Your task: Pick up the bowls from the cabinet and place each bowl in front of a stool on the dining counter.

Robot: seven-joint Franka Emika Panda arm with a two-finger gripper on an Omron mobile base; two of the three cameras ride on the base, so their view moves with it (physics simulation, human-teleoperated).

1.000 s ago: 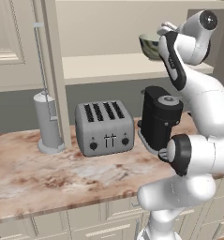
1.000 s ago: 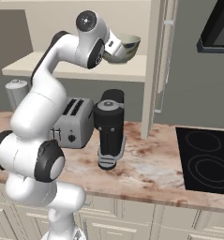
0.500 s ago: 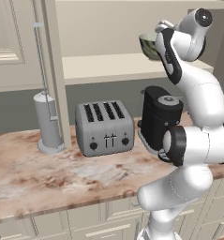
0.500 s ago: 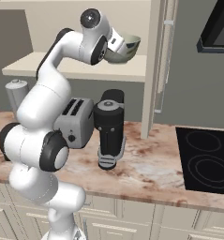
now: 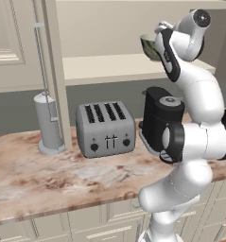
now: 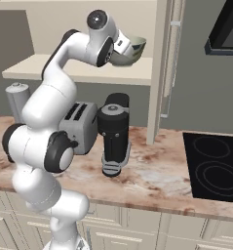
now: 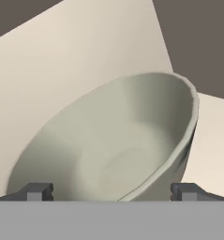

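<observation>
Arm reared high, wrist bent to the shelf (image 5: 105,66) — gripper (image 7: 113,190) spread wide at the grey-green bowl (image 7: 118,150), unpinched.

No readable text

We find no words, brands or numbers; the toaster (image 5: 106,128) bears small dark marks, perhaps symbols, too small to read.

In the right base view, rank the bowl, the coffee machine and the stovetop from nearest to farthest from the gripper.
1. Bowl, on the cabinet shelf right at the open gripper.
2. Coffee machine, on the counter below.
3. Stovetop, far right, lowest.
</observation>
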